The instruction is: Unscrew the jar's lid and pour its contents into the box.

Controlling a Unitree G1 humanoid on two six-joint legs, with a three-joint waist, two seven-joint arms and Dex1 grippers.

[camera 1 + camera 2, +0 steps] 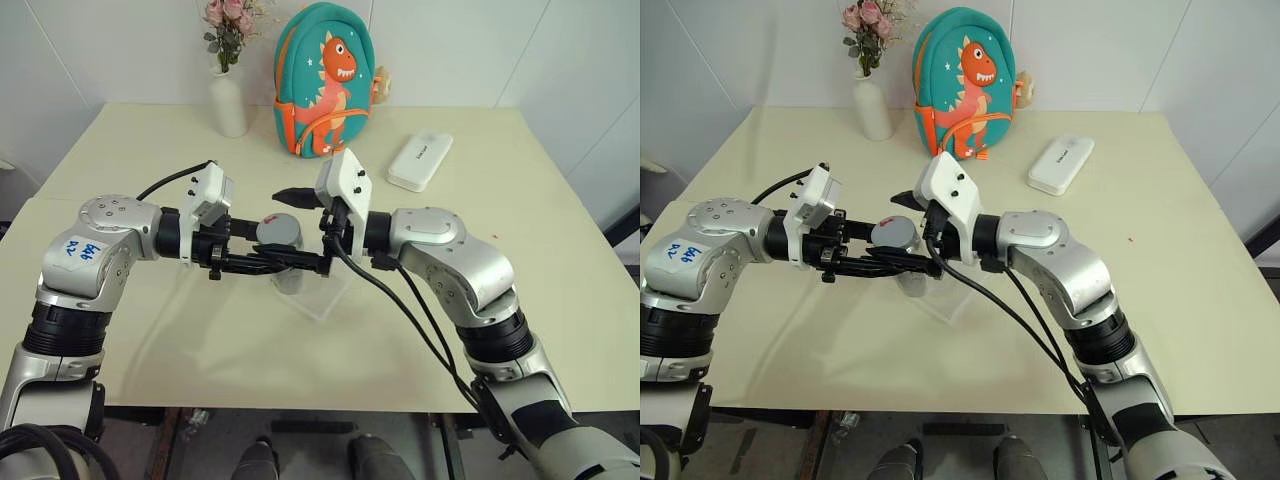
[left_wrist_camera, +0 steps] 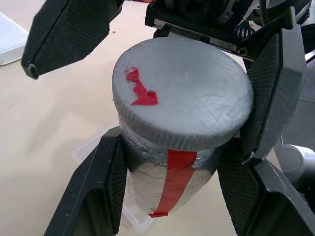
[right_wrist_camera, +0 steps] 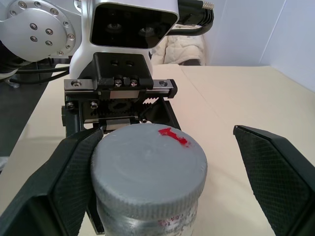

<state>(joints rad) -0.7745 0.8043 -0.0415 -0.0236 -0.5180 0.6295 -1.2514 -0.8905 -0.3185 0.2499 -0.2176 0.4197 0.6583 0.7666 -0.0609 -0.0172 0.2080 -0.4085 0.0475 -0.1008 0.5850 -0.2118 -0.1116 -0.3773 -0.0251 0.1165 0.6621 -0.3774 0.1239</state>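
A silvery jar [image 2: 167, 191] with a red strip down its side hangs upright over the table, and my left gripper [image 2: 174, 147] is shut on its body just below the cap. The grey lid [image 3: 147, 164], with a red mark on top, sits on the jar. My right gripper [image 3: 165, 132] stands open around the lid. One of its fingers [image 3: 74, 172] rests against the lid's rim and the other stands well clear. The clear shallow box [image 1: 325, 297] lies on the table directly under the jar. The contents are hidden inside the jar.
At the table's far edge stand a white vase with pink flowers [image 1: 228, 100] and a teal dinosaur backpack [image 1: 325, 85]. A white oblong case [image 1: 420, 160] lies at the back right. Both arms meet over the middle of the cream table [image 1: 150, 330].
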